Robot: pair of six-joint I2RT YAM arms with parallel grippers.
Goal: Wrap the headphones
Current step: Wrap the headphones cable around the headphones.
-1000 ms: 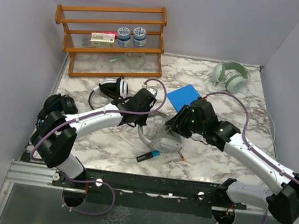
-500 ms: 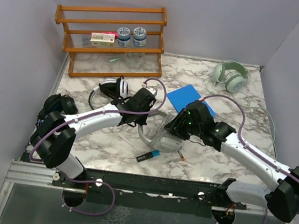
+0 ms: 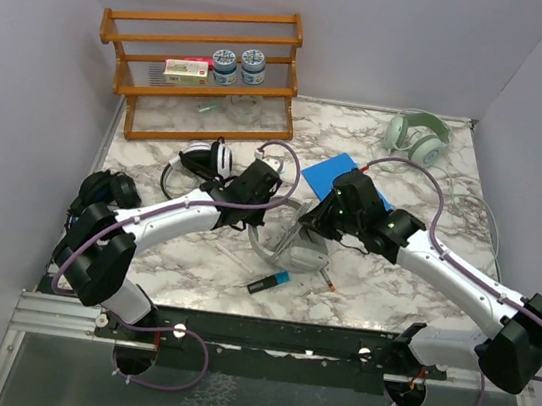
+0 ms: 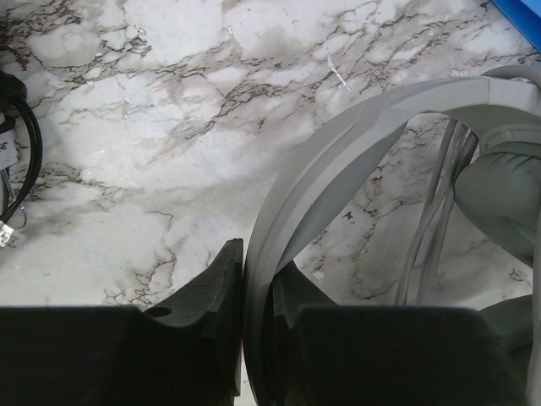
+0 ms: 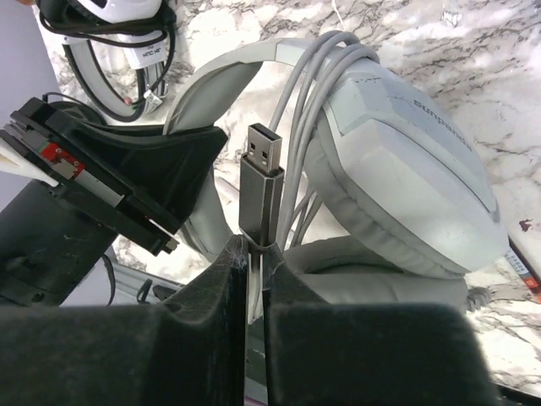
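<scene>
Pale grey headphones (image 3: 301,256) lie at the table's middle. My left gripper (image 4: 258,262) is shut on their grey headband (image 4: 338,161); in the top view it (image 3: 261,224) sits just left of them. The grey cable (image 5: 308,118) runs in several strands over the band beside the ear cup (image 5: 406,178). My right gripper (image 5: 256,254) is shut on the cable's USB plug (image 5: 260,190), which stands upright between the pads. A white-and-black pair (image 3: 201,160) lies behind the left arm, and a black pair (image 3: 101,189) at the left edge.
A pale green headset (image 3: 416,138) rests at the back right. A wooden rack (image 3: 203,72) with jars stands at the back left. A blue pad (image 3: 338,175) lies behind the right gripper. A black-and-blue pen (image 3: 268,283) lies near the front edge.
My right gripper has moved slightly away from the base, and its jaws have closed onto the USB plug. The left gripper has held still on the headband.
</scene>
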